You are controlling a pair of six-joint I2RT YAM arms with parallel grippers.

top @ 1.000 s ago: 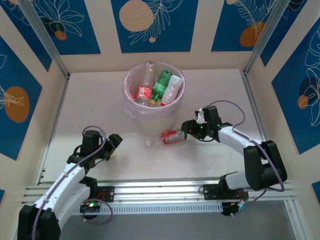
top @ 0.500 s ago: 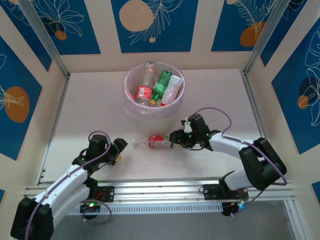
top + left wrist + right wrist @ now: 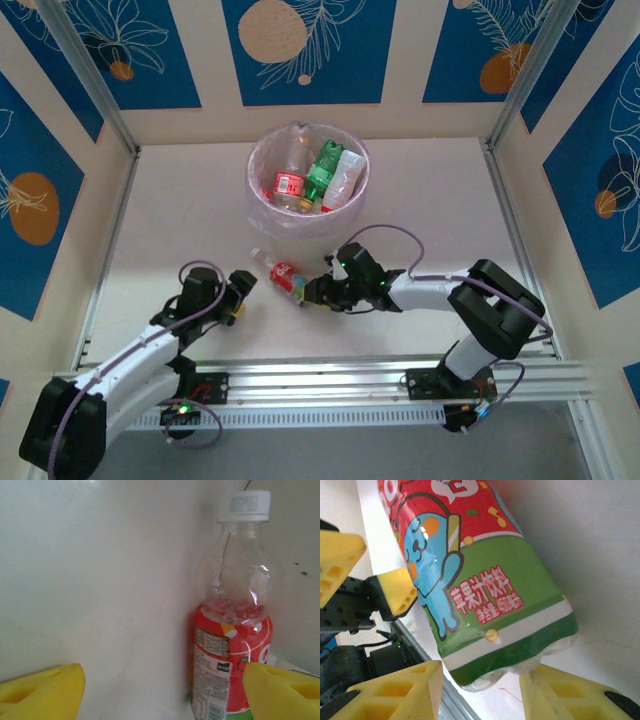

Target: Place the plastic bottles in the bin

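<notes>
The right gripper [image 3: 304, 291] is clamping the base end of a clear red-labelled bottle [image 3: 279, 271], with its yellow fingers [image 3: 390, 695] closing in on either side of the base. The bottle is lying low over the bench [image 3: 440, 210], just in front of the bin [image 3: 300, 240], with its white cap [image 3: 245, 505] pointing to the far left. Whether it is touching the bench cannot be told. The left gripper [image 3: 243, 296] is sitting just beside the bottle with its fingers spread wide apart, gripping nothing. Inside the bin, a green bottle [image 3: 325, 165], a pale-labelled bottle [image 3: 346, 175] and a red-banded bottle [image 3: 288, 184] are lying together.
</notes>
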